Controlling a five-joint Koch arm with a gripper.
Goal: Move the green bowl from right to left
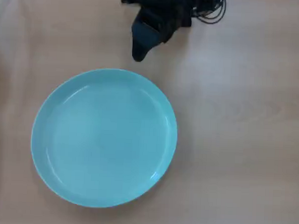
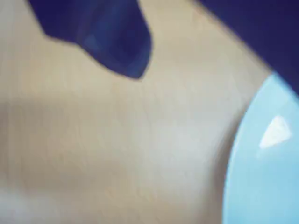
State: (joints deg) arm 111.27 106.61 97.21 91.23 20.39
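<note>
Green bowl [image 1: 103,138] flat on table [image 1: 237,145], left of centre in overhead view, seemingly already moved. Pincer [image 1: 138,54] just beyond its far rim, apart, empty; open or closed: cannot tell.

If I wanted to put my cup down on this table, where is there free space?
In the overhead view, the widest bare wood lies right of the green bowl, out to the picture's right edge. A narrower strip runs left of the bowl. It is tightest at the top, where the robot's hand hangs close to the bowl's rim.
</note>
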